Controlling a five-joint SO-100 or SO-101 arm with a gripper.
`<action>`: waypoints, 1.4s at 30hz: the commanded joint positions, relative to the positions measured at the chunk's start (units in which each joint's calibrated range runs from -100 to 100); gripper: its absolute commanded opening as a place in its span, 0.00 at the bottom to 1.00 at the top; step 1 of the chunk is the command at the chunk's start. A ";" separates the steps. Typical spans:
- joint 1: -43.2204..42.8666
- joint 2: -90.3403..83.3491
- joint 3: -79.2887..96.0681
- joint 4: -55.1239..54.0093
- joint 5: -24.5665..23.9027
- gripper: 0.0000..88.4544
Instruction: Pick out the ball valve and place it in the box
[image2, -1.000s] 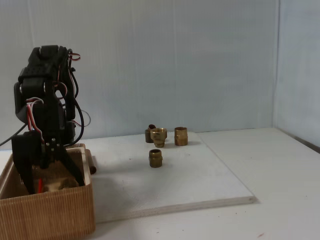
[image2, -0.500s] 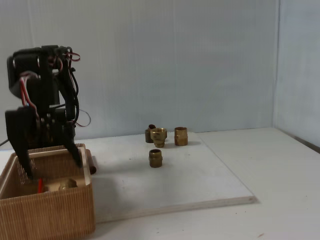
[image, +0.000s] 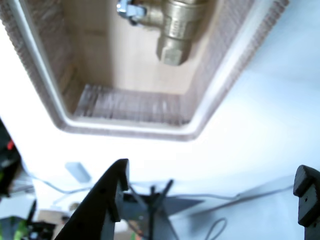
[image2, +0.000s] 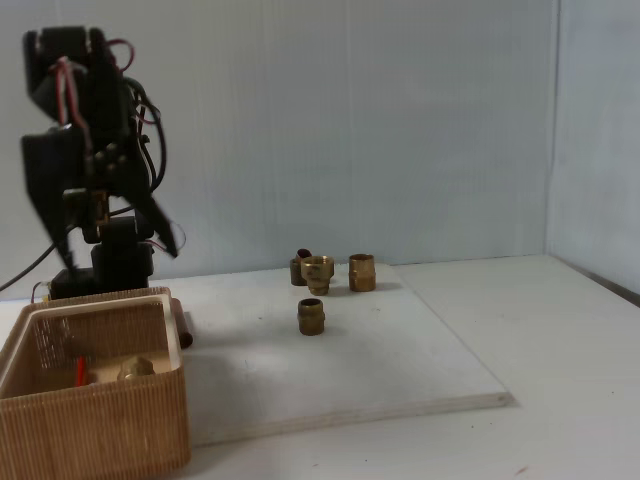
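Hanging above the rectangular light-brown box with ribbed corrugated sides and a pale wooden rim (image2: 95, 430), your black two-finger gripper (image2: 118, 258) had its fingers spread wide apart and held nothing. In the wrist view, one dark finger (image: 102, 200) stood at about 7 o'clock of the picture and the other at about 4 o'clock, with bare space between them. In the fixed view, the gripper sat at roughly 12 o'clock of the box, clear of its rim, with red and white wires looped around the black arm (image2: 75, 120).

You could see the small brass ball valve with its thin red lever handle and silver nut (image2: 125, 370) lying on the floor of the box in the fixed view, the red lever toward 9 o'clock of the brass body. The wrist view showed the valve at 12 o'clock of the picture, inside the box walls, its brass threaded end pointing down the picture and the silver nut at its 9 o'clock side.

Out on the pale flat board (image2: 380, 370), at about 2 o'clock from the box, you had four short plain brass threaded fittings: one (image2: 311, 316) alone nearer the camera, and three (image2: 318, 273) clustered behind it, well apart from the box.
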 joint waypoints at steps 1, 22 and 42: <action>-4.74 -1.71 -5.33 3.43 -0.38 0.39; -58.47 -1.71 -9.21 -3.28 -52.35 0.39; -77.21 -9.43 21.29 -19.04 -67.25 0.39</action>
